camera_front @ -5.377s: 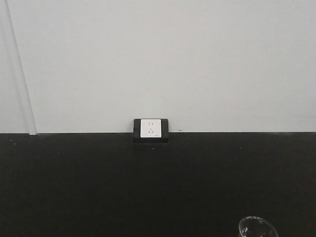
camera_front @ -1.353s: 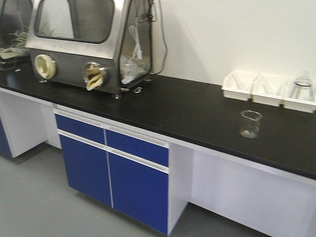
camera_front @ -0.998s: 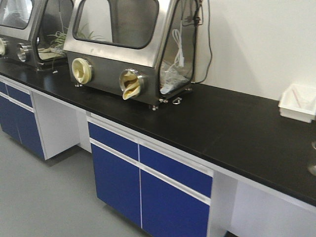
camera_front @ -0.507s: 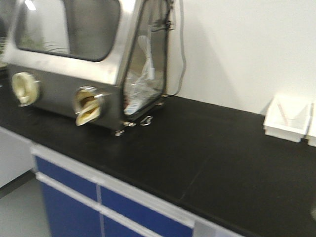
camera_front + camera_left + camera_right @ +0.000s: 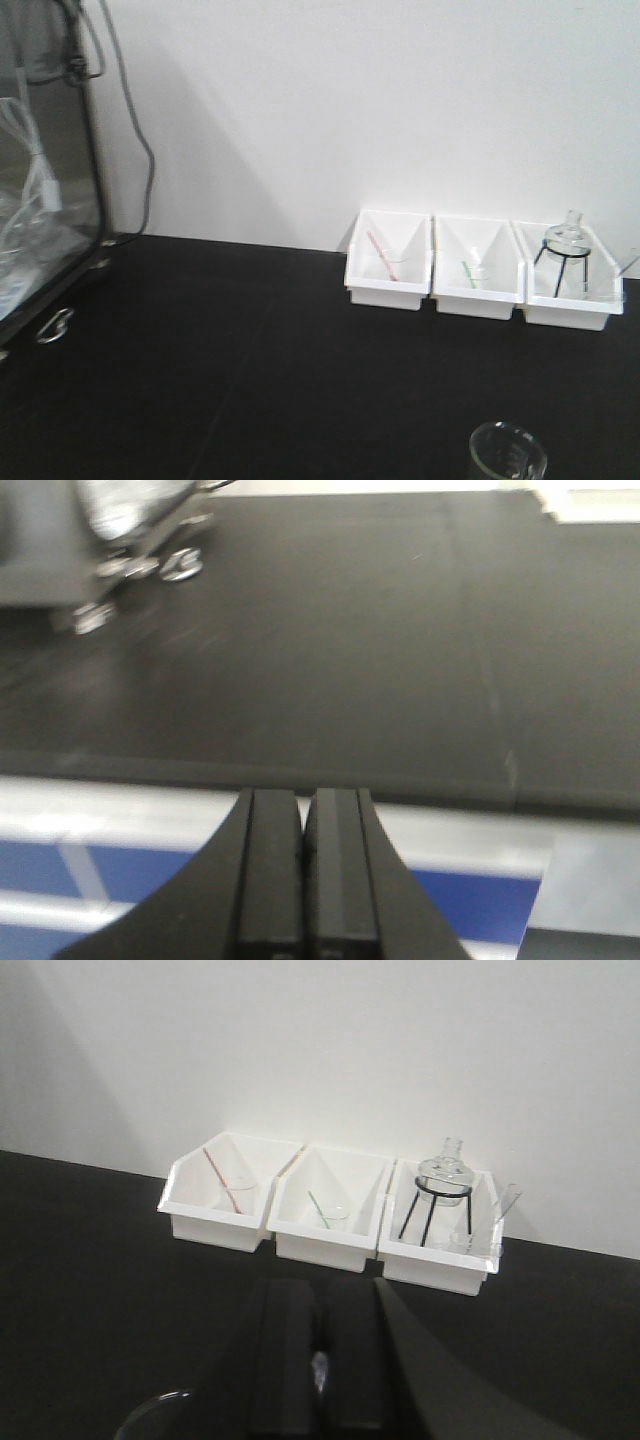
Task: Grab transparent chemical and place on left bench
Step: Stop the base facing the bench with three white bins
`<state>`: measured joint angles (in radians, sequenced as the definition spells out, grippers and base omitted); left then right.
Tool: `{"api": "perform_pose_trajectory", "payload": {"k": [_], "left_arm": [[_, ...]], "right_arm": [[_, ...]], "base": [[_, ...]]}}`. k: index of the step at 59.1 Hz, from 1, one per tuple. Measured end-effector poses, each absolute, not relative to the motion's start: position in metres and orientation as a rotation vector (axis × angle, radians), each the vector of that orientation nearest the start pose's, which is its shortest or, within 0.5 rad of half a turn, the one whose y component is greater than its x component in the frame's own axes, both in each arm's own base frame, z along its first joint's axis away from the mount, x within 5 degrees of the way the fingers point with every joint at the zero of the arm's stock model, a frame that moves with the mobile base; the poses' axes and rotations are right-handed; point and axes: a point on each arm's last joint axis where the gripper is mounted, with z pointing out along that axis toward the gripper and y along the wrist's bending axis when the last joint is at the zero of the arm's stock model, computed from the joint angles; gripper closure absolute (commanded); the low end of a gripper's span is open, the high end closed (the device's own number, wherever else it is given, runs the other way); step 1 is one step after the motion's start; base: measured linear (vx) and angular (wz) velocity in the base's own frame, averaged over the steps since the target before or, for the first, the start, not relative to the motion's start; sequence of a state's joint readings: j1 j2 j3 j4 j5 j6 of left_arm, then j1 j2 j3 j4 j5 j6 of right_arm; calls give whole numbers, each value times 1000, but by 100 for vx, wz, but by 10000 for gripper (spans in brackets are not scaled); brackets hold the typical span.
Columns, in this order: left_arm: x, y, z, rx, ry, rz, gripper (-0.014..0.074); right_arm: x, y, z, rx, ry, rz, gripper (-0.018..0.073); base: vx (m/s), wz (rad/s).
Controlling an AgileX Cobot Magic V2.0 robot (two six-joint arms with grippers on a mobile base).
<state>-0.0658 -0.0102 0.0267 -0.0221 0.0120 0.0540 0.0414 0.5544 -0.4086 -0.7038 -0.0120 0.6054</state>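
The transparent chemical [image 5: 470,1240], a small clear beaker with a colourless pipette [image 5: 506,1203] leaning in it, sits in the rightmost white bin [image 5: 430,1270], right of the glass flask on a black tripod [image 5: 440,1185]. In the front view only the pipette tip [image 5: 626,262] shows at that bin's right edge. My right gripper [image 5: 320,1285] is shut and empty above the black bench, short of the bins. My left gripper [image 5: 303,795] is shut and empty, over the bench's front edge.
The left bin [image 5: 388,262] holds a beaker with a red dropper, the middle bin [image 5: 476,268] one with a green dropper. A larger empty glass beaker [image 5: 507,455] stands on the bench in front. A steel glove box [image 5: 40,200] stands at the left.
The front view has swung right along the bench and closer, from the glove box to the three white bins. The empty beaker is now at the bottom edge.
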Motion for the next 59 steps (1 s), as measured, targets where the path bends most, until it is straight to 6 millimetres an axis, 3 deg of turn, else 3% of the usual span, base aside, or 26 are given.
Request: {"api": "perform_pose_trajectory", "payload": {"k": [31, 59], "left_arm": [[57, -4, 204, 74, 1510, -27, 600], [57, -4, 204, 74, 1510, -27, 600]], "right_arm": [[123, 6, 307, -119, 1616, -38, 559], [123, 6, 307, -128, 1614, -44, 559]], "base": [[20, -27], [3, -6]]}}
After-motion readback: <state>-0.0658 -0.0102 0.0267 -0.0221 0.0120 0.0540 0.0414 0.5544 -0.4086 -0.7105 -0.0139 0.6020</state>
